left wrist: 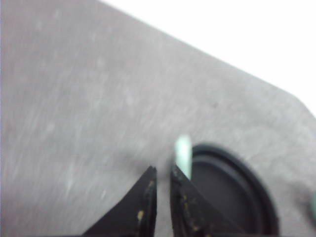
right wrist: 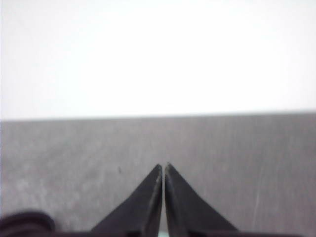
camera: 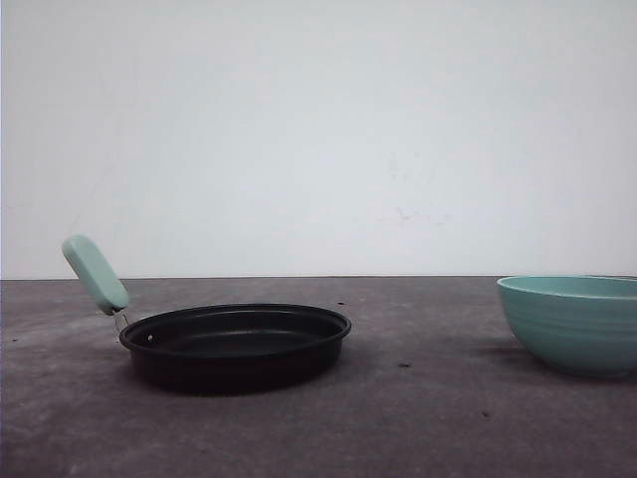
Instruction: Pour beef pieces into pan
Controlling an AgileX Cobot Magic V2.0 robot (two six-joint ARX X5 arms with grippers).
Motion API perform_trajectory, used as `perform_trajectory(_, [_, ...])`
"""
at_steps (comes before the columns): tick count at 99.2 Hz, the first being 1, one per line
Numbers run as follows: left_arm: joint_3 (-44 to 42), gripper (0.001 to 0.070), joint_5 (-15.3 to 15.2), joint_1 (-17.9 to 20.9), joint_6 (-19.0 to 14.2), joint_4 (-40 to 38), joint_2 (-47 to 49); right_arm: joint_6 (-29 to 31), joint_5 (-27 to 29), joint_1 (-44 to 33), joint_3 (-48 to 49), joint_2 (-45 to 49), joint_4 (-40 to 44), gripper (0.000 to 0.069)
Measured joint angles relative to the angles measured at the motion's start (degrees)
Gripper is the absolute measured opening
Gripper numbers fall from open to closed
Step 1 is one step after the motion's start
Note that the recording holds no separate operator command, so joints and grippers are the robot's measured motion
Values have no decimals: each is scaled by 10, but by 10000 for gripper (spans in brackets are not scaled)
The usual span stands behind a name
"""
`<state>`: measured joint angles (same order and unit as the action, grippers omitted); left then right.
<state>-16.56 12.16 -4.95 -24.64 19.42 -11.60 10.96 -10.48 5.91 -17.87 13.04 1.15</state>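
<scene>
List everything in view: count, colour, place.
pan: 1, black with a pale mint-green handle, on the table left of centre in the front view, handle angled up toward the left; no contents visible from this low angle
bowl: 1, teal-green, ribbed, on the table at the right edge of the front view, partly cut off; inside not visible
table: 1, dark grey, a few small dark specks
wall: white, behind the table
left gripper: 1, black, tips nearly together, holding nothing, above the table near the pan's handle
right gripper: 1, black, shut, holding nothing, above the table
</scene>
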Motion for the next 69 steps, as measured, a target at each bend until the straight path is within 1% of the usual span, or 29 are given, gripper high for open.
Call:
perform_trajectory(12, [-71, 23, 0, 0, 22, -2, -89, -6, 0, 0, -56, 20, 11, 7])
perform_trajectory(23, [-155, 23, 0, 0, 43, -1, -172, -22, -4, 0, -106, 38, 12, 7])
perform_trajectory(34, [-246, 23, 0, -7, 58, -1, -243, -33, -16, 0, -156, 54, 12, 7])
perform_trajectory(43, [-311, 23, 0, -20, 63, -3, -290, -35, -16, 0, -193, 68, 24, 10])
perform_trajectory(48, [-339, 23, 3, -28, 64, -5, -313, -36, -16, 0, -211, 78, 40, 31])
perform_trajectory(53, [-359, 34, 16, -37, 65, -12, -334, -37, -16, 0, -228, 89, 59, 90])
perform_trajectory(56, [-368, 63, 20, -43, 65, -14, -346, -37, -16, 0, -237, 96, 71, 140])
perform_trajectory(58, [-374, 107, 24, -48, 65, -16, -355, -37, -16, 0, -244, 101, 82, 186])
perform_trajectory(59, [-376, 130, 26, -49, 65, -16, -358, -37, -16, 0, -245, 102, 84, 194])
perform_trajectory(63, [-378, 246, 27, -56, 65, -20, -369, -37, -16, 0, -256, 113, 100, 276])
perform_trajectory(69, [-378, 426, 28, -65, 65, -18, -383, -37, -16, 0, -267, 124, 116, 370])
